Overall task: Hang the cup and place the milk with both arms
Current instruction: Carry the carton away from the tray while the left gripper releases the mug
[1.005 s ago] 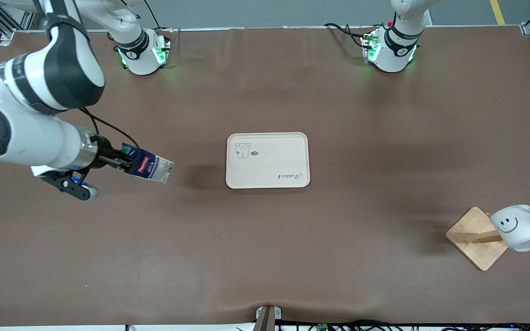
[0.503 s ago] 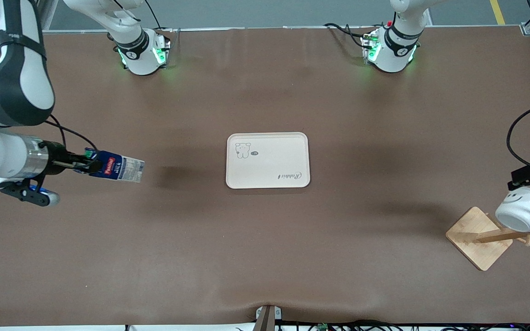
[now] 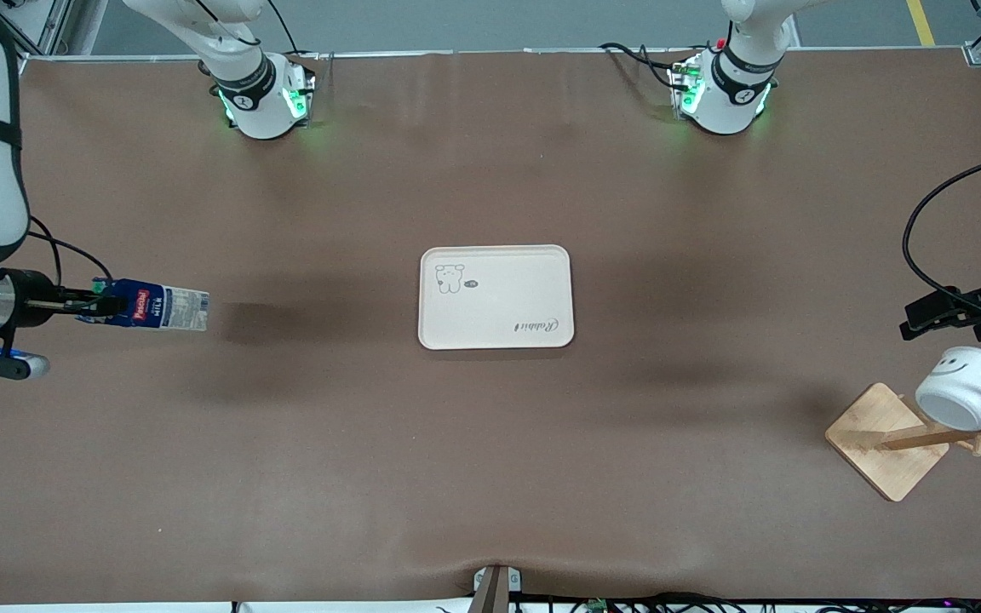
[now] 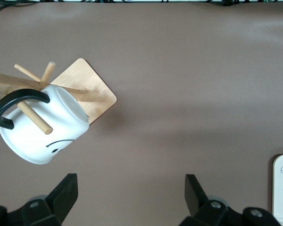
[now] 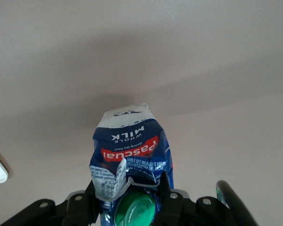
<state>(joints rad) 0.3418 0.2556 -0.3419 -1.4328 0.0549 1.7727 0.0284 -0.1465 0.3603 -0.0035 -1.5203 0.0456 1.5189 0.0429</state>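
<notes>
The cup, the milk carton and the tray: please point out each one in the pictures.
cup (image 3: 959,393), front view, on its white side wall below the smiley face.
milk carton (image 3: 158,307), front view, on its blue and pale side.
tray (image 3: 499,317), front view, on its bare middle.

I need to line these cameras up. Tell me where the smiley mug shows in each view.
Front view: the smiley mug hangs by its black handle on a peg of the wooden mug rack, at the left arm's end of the table.
Left wrist view: the mug hangs on the rack, ahead of the open left gripper.
Right wrist view: not in it.
Shared landmark: the rack's square base.
</notes>
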